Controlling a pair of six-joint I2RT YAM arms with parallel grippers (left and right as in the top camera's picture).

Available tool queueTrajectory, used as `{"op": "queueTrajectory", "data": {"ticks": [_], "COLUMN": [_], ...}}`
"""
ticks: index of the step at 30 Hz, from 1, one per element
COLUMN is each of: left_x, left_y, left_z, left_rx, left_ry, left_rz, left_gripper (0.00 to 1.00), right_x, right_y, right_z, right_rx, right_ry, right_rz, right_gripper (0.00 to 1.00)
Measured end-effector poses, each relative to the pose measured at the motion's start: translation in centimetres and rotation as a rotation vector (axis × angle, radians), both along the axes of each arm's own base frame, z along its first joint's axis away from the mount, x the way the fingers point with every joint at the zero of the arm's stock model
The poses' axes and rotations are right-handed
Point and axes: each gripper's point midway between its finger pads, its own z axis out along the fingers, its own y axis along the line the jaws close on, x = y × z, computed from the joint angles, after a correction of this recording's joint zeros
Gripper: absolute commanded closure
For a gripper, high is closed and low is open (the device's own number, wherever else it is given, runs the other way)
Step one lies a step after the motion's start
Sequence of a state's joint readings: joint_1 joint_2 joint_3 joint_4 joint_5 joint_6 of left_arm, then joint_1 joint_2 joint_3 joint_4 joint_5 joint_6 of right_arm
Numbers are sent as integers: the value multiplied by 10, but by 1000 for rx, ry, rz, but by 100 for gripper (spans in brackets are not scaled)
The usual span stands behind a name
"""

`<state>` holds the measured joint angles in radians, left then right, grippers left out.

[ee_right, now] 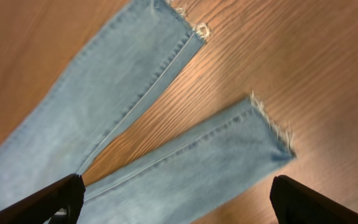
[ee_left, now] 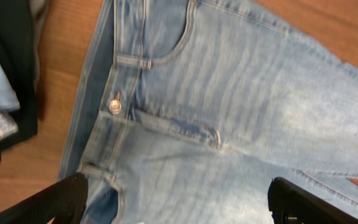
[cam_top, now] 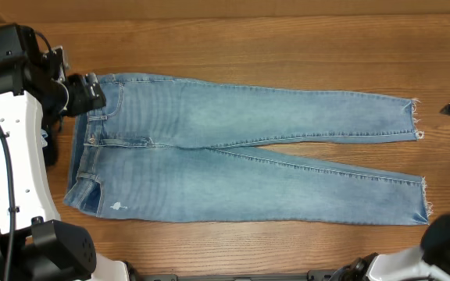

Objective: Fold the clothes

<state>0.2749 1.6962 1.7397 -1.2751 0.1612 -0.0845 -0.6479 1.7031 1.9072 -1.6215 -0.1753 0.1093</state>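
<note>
Left pincer (ee_left: pixel 179 211) and right pincer (ee_right: pixel 179 208) hang released over light-wash blue denim jeans (cam_top: pixel 241 156), which look heavyish and floppy. Best to pinch the waistband (cam_top: pixel 91 156) at nine o'clock.

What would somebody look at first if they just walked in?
The big pair of light blue jeans, spread flat across the middle of the wooden table, legs slightly apart. Next, the frayed ankle hems at one end, and the left gripper open near the waistband at the other.

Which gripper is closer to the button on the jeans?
Left. The left gripper hangs open over the waistband near the button; the right gripper is above the frayed hems at the far end.
</note>
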Motion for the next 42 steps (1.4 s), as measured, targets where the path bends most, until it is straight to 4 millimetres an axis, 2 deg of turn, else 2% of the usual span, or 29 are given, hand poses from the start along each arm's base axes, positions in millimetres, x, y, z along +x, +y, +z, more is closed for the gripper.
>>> {"op": "queueTrajectory", "data": {"ticks": [1,2,4,5,7,8,10,11,12,13,16,20,23,25,29,32,34,35,42], "left_x": [-7,-12,-32,-49,-64,-88,-114,-128,-141,-164,-189,-191,-195,-190,-176,-167,-162,-157,-155], "left_y": [-2,-3,-9,-14,-18,-24,-29,-31,-33,-39,-33,6,39,60,75,77,74,74,68], "left_z": [-2,-6,-17,-25,-33,-51,-85,-107,-129,-155,-182,-186,-185,-182,-183,-201,-215,-216,-211], "left_rx": [-8,-13,-21,-26,-26,-42,-58,-71,-86,-107,-122,-57,-36,-23,-6,-24,-54,-65,-84], "left_ry": [21,30,40,40,3,34,100,162,211,295,364,315,268,201,130,154,179,163,161], "left_rz": [11,20,36,50,76,102,160,204,260,320,494,696,825,877,877,848,824,801,748], "left_gripper": [5,5,4,4,3,1,0,0,0,0,0,0,0,7,17,34,78,95,96], "right_x": [-6,-14,-31,-43,-56,-70,-86,-90,-93,-97,-104,-106,-109,-109,-109,-110,-111,-112,-113], "right_y": [4,10,23,32,40,48,58,61,67,71,80,80,72,71,71,72,73,74,74], "right_z": [12,14,2,-12,-28,-42,-66,-77,-98,-109,-133,-135,-136,-136,-136,-136,-136,-136,-136], "right_rx": [-21,-28,-13,6,20,37,74,90,125,149,188,197,190,191,190,192,195,198,196], "right_ry": [-33,-47,-35,-13,-2,10,36,50,64,86,117,125,120,120,120,124,131,136,140], "right_rz": [-15,-28,-53,-77,-117,-164,-251,-277,-300,-313,-330,-349,-396,-399,-394,-393,-392,-391,-394], "right_gripper": [0,0,0,0,0,0,0,0,0,0,0,0,0,0,0,0,0,0,0]}}
